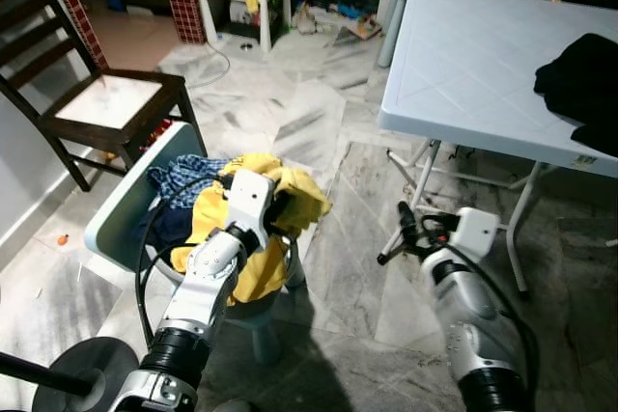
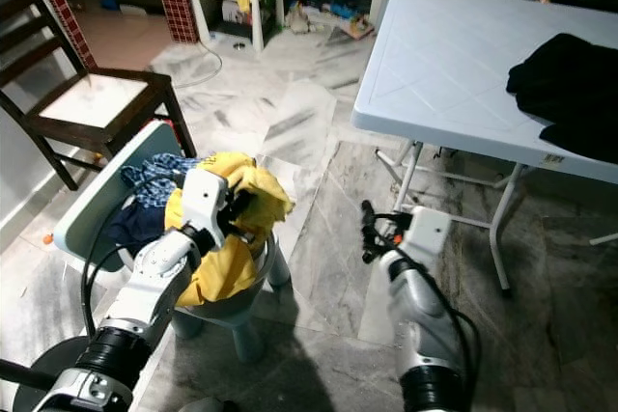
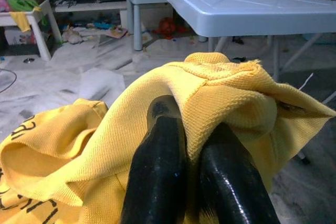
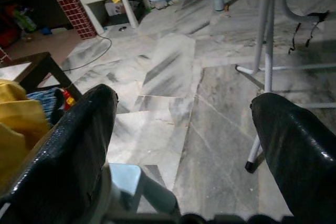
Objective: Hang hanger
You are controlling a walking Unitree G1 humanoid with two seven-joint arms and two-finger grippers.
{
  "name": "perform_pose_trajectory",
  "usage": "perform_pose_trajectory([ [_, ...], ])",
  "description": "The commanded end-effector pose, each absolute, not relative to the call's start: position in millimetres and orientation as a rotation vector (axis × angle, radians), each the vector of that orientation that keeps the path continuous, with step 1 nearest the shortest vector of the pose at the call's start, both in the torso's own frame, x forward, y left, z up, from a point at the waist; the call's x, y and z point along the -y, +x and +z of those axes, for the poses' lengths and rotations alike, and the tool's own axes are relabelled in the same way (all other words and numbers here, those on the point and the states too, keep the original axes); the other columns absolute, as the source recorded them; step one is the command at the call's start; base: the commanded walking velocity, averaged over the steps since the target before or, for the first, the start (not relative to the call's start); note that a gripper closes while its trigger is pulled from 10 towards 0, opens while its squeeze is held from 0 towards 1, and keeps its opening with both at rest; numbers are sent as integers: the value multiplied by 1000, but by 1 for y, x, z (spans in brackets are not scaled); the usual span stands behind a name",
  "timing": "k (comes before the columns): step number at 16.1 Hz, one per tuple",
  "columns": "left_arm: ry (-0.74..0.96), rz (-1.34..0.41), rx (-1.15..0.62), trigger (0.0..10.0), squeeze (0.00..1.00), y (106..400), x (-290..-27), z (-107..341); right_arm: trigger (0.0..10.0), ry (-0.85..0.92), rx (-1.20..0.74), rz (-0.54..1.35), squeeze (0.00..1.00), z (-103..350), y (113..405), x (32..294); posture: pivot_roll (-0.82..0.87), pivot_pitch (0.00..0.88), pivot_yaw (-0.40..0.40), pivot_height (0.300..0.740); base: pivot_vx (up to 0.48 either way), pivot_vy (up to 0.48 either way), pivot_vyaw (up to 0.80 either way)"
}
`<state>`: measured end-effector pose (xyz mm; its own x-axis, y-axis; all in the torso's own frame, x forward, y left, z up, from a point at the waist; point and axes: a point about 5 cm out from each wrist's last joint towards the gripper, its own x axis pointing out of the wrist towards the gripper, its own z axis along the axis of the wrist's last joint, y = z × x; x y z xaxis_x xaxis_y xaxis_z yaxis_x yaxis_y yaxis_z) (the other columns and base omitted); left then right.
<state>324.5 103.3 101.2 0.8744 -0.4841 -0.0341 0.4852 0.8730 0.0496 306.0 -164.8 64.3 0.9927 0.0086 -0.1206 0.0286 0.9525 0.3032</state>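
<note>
Left tool (image 1: 280, 207): clenched on a fold of the yellow shirt (image 1: 299, 202).
Yellow shirt: heaped in the grey bucket on the pale blue chair (image 1: 121, 209), left near, beside a blue patterned cloth (image 1: 183, 178).
Right tool (image 1: 398, 235): released, fingers spread above the marble floor (image 1: 319, 123).
White surface (image 1: 473, 55): right far, carrying a black garment (image 1: 584, 84).
Hanger: cannot be made out.

Your right gripper (image 1: 404, 233) hangs with fingers spread over bare marble floor (image 1: 338, 229), nothing between it and the small plastic chair (image 1: 116, 214). Just to its right the folding table's legs (image 1: 422, 180) and the tabletop edge (image 1: 454, 132) above block that side. Your left gripper (image 3: 194, 150) is buried in the yellow shirt (image 1: 299, 195). The dark wooden chair (image 1: 106, 103) crowds the far left.
</note>
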Motion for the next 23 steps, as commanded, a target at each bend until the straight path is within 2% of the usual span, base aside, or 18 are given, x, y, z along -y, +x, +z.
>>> perform_pose_trajectory([
  [1, 73, -521, 7, 10000, 0, 328, -105, 106, 10000, 293, -98, 16, 0, 71, 311, 157, -58, 0, -12, 740, 0, -416, 0],
  [4, 42, -441, 18, 10000, 0, 332, -114, 108, 10000, 263, -101, 93, 0, 71, 312, 146, -72, 0, 20, 740, 0, -430, -267],
  [7, 67, -483, -17, 10000, 0, 325, -115, 93, 10000, 252, -114, 75, 0, 62, 307, 151, -77, 0, 21, 740, 0, -414, -800],
  [10, 66, -481, 11, 10000, 0, 328, -115, 99, 10000, 240, -125, 104, 0, 59, 301, 147, -74, 0, 7, 740, 0, -410, -696],
  [19, 40, -459, 97, 10000, 0, 344, -109, 124, 10000, 174, -63, 74, 0, 74, 308, 158, -67, 1, -7, 740, 0, -392, 0],
  [23, -35, -403, 49, 10000, 0, 352, -108, 125, 10000, 174, -50, 60, 0, 78, 311, 155, -88, 48, 25, 740, 0, 0, 0],
])
